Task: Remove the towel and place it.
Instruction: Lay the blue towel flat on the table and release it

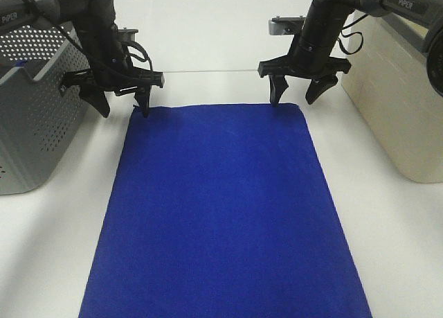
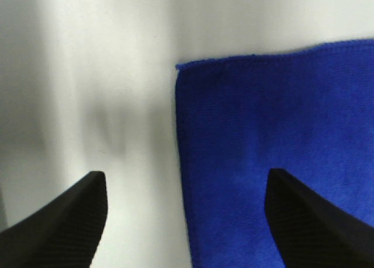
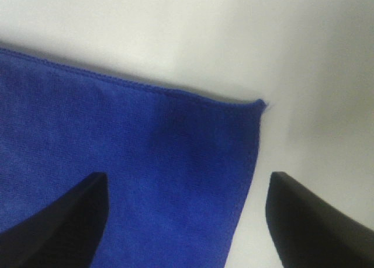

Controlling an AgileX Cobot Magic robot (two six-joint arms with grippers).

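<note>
Right between the spread, empty fingers of the left pincer (image 1: 124, 112): one corner of the towel (image 1: 221, 207). Same under the right pincer (image 1: 295, 100), parted, holding nothing, straddling the other corner. Further out, flat on the table (image 1: 387, 214), stretching lengthwise straight away from both. Equally near, so probably a two-corner pinch.

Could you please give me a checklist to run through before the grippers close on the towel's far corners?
1. Left gripper open: ok.
2. Right gripper open: ok.
3. Each gripper straddles its far corner of the towel, one finger over cloth, one over the table: ok.
4. Towel lies flat with nothing on it: ok.
5. Towel clear of the gray basket and the beige bin: ok.
6. Fingertips low enough to pinch cloth: not yet.
</note>
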